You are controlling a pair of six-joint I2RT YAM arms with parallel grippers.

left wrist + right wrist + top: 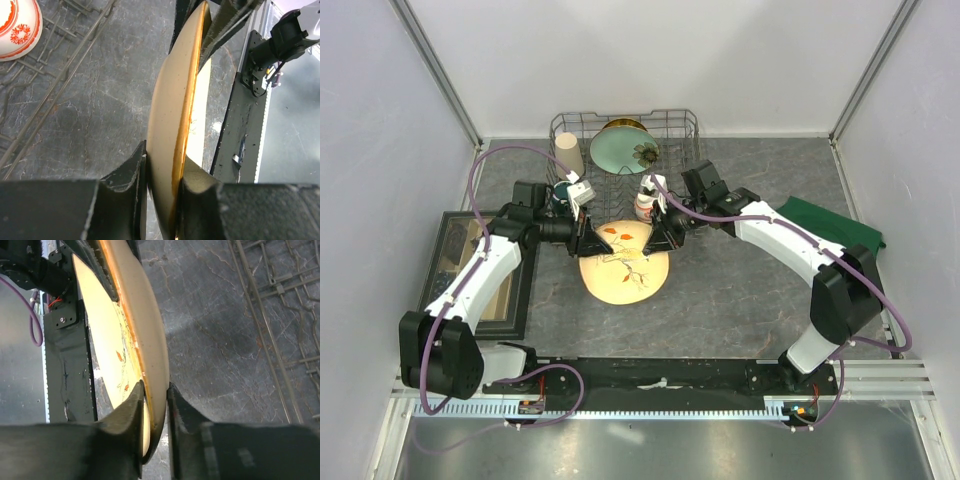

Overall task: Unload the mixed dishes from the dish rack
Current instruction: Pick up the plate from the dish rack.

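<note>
Gripping the cream floral plate (625,268) from both sides at the centre of the overhead frame
Left gripper (598,243) has its jaws clamped on the plate's left rim, and right gripper (652,238) has its jaws clamped on the right rim. The painted face turns up toward the overhead camera, its twig motif running from upper left to lower right; both wrist views show the plate edge-on. It lies lower in the frame than the dish rack (682,122), over the tabletop (740,300)
</note>
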